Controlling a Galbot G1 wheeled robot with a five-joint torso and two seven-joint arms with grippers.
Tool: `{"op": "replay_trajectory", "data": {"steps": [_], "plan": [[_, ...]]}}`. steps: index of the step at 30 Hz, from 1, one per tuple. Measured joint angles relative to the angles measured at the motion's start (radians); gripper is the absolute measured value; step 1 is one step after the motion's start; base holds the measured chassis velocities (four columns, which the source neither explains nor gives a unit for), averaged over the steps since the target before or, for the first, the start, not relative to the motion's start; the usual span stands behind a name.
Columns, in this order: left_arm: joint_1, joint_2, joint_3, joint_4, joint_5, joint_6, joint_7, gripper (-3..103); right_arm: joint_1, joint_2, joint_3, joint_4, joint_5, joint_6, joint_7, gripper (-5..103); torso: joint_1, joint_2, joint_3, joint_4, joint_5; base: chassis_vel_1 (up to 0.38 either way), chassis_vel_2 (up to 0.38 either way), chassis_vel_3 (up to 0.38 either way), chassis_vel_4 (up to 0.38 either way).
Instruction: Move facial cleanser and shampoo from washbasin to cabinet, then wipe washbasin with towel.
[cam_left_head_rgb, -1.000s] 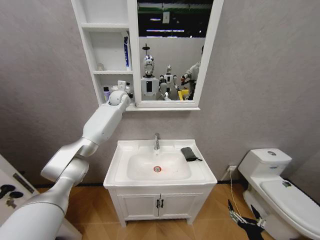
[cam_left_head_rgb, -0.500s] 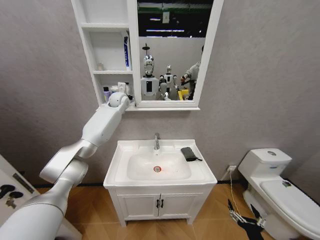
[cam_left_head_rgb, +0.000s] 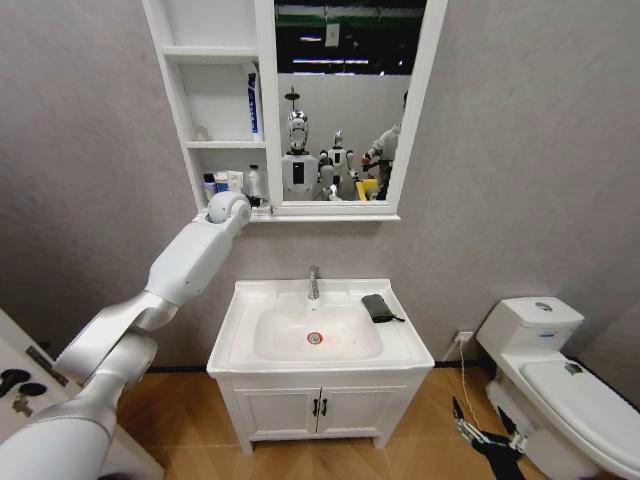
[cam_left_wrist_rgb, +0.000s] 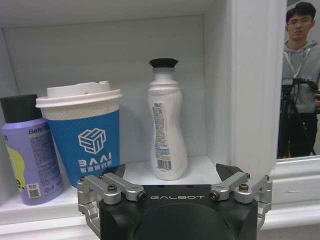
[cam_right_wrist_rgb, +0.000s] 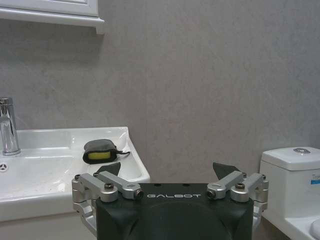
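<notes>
Step in hand: the bottle-moving half of the task is judged finished; the wiping is not yet begun.
Left pincer (cam_left_wrist_rgb: 170, 182): held wide and empty just in front of the bottom open shelf of the cabinet (cam_left_head_rgb: 262, 120), with the left arm raised to that shelf in the head view.
White bottle (cam_left_wrist_rgb: 167, 122): seen standing upright on the shelf, black cap on top, free of the fingers (cam_left_wrist_rgb: 109, 182); taken to be one of the two products.
Purple bottle (cam_left_wrist_rgb: 30, 150): stood at the far end of the same shelf, with a blue paper cup (cam_left_wrist_rgb: 82, 132) between the two bottles; which is cleanser and which shampoo cannot be told.
Right pincer (cam_right_wrist_rgb: 167, 172): held wide and empty, low beside the washbasin (cam_left_head_rgb: 318, 330), facing the wall.
Towel (cam_left_head_rgb: 377, 306): left folded on the washbasin rim, to the robot's right of the tap (cam_left_head_rgb: 313, 282); nothing is touching it.
Next move: a grasp of the towel is called for, and the right pincer is judged the nearer one.
</notes>
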Motion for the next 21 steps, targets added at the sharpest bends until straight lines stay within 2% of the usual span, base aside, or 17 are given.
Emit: {"op": "replay_trajectory", "data": {"steps": [5, 7, 8, 11, 12, 15, 16, 19, 20, 21], "plan": [[0.041, 0.032, -0.009, -0.089, -0.043, 0.000, -0.018, 99, 0.001, 0.000, 0.000, 0.000, -0.001, -0.001, 0.001, 100, 0.000, 0.000, 0.000, 0.0002, 0.0000, 0.000, 0.000, 0.000, 0.000], [0.113, 0.086, -0.021, -0.223, -0.081, 0.001, -0.033, 99, 0.001, 0.000, 0.000, 0.000, -0.002, -0.003, 0.002, 100, 0.000, 0.000, 0.000, -0.0003, 0.0003, 0.000, 0.000, 0.000, 0.000], [0.113, 0.086, -0.021, -0.223, -0.081, 0.001, -0.033, 99, 0.001, 0.000, 0.000, 0.000, -0.002, -0.003, 0.002, 100, 0.000, 0.000, 0.000, -0.0003, 0.0003, 0.000, 0.000, 0.000, 0.000], [0.264, 0.217, -0.049, -0.387, -0.071, -0.049, 0.003, 99, 0.004, 0.000, -0.003, 0.000, -0.003, -0.009, 0.005, 100, 0.000, 0.000, 0.000, -0.0003, -0.0002, 0.000, 0.000, 0.000, 0.000], [0.264, 0.217, -0.049, -0.387, -0.071, -0.049, 0.003, 99, 0.004, 0.000, -0.003, 0.000, -0.003, -0.009, 0.005, 100, 0.000, 0.000, 0.000, -0.0003, -0.0002, 0.000, 0.000, 0.000, 0.000], [0.471, 0.386, -0.139, -0.559, -0.013, -0.119, 0.027, 100, 0.009, 0.000, -0.011, 0.000, -0.009, -0.016, 0.007, 100, 0.000, 0.000, 0.000, 0.0002, -0.0001, 0.000, 0.000, 0.000, 0.000], [0.471, 0.386, -0.139, -0.559, -0.013, -0.119, 0.027, 100, 0.009, 0.000, -0.011, 0.000, -0.009, -0.016, 0.007, 100, 0.000, 0.000, 0.000, 0.0002, -0.0001, 0.000, 0.000, 0.000, 0.000], [0.758, 0.507, -0.293, -0.726, 0.033, -0.197, 0.042, 100, 0.021, -0.003, -0.018, 0.008, -0.007, -0.034, 0.020, 100, 0.000, 0.000, 0.000, 0.0005, -0.0005, 0.000, 0.000, 0.000, 0.000], [0.758, 0.507, -0.293, -0.726, 0.033, -0.197, 0.042, 100, 0.021, -0.003, -0.018, 0.008, -0.007, -0.034, 0.020, 100, 0.000, 0.000, 0.000, 0.0005, -0.0005, 0.000, 0.000, 0.000, 0.000], [0.846, 0.534, -0.338, -0.758, 0.059, -0.221, 0.050, 100, 0.022, -0.001, -0.017, 0.010, -0.008, -0.037, 0.027, 100, 0.000, 0.000, 0.000, 0.0009, -0.0003, 0.000, 0.000, 0.000, 0.000]]}}
